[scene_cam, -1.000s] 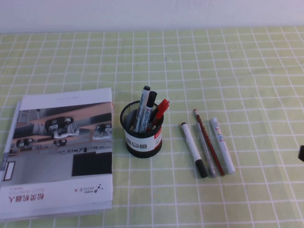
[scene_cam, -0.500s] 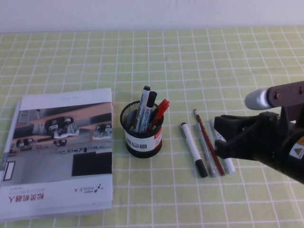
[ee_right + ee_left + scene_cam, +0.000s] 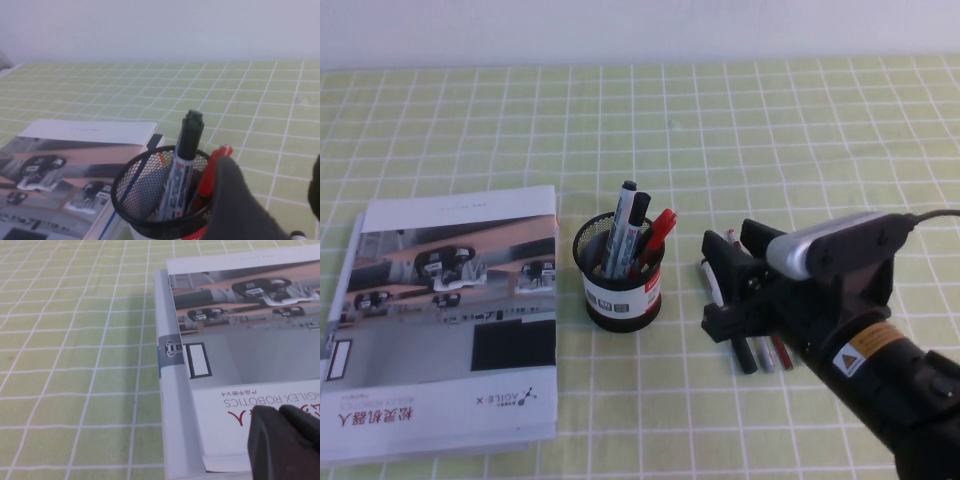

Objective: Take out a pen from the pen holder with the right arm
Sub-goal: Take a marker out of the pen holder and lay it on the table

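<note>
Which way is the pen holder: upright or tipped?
Upright: the pen holder stands on its base, pens poking from its top. Right pincer, open, sits beside it; left pincer hovers over the booklet.

On my right wrist feed, the black mesh pen holder (image 3: pixel 145 197) sits close ahead on the green checked tabletop (image 3: pixel 250 100). A black-capped marker (image 3: pixel 186 160) and a red pen (image 3: pixel 212 170) stand leaning inside it. The right end effector (image 3: pixel 272 175) has its fingers (image 3: pixel 232 205) spread, one dark finger overlapping the holder's rim beside the red pen. A printed booklet (image 3: pixel 60 165) lies just beside the holder.
</note>
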